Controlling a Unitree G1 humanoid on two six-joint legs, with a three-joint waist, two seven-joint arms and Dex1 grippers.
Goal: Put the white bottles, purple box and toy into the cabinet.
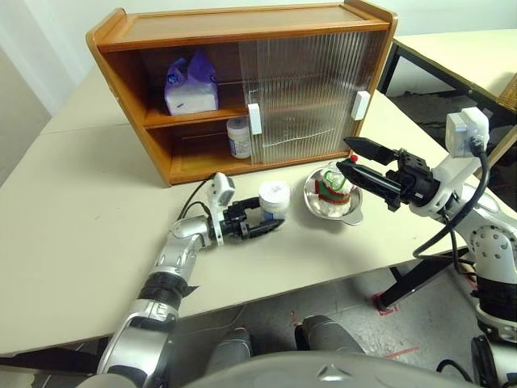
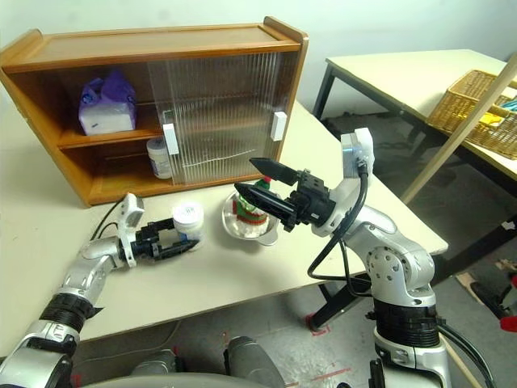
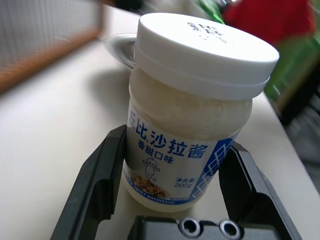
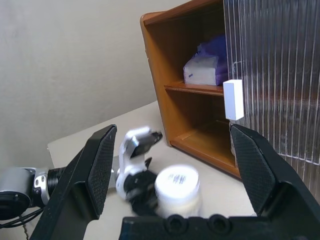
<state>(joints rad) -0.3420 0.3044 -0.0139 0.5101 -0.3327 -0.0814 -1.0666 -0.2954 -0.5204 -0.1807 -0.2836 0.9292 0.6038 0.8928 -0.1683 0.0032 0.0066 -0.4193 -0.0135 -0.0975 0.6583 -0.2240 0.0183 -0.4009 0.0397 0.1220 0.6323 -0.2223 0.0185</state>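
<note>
One white bottle stands on the table in front of the cabinet. My left gripper is level around it, and its fingers touch the bottle's two sides. A second white bottle stands on the cabinet's lower shelf, and the purple box lies on the upper shelf. The toy sits in a steel bowl to the right of the first bottle. My right gripper hovers open above the toy and holds nothing.
The ribbed sliding doors cover the cabinet's right half, and its left half stands open. The table's front edge runs beneath my left arm. A second table with a wicker basket stands at the far right.
</note>
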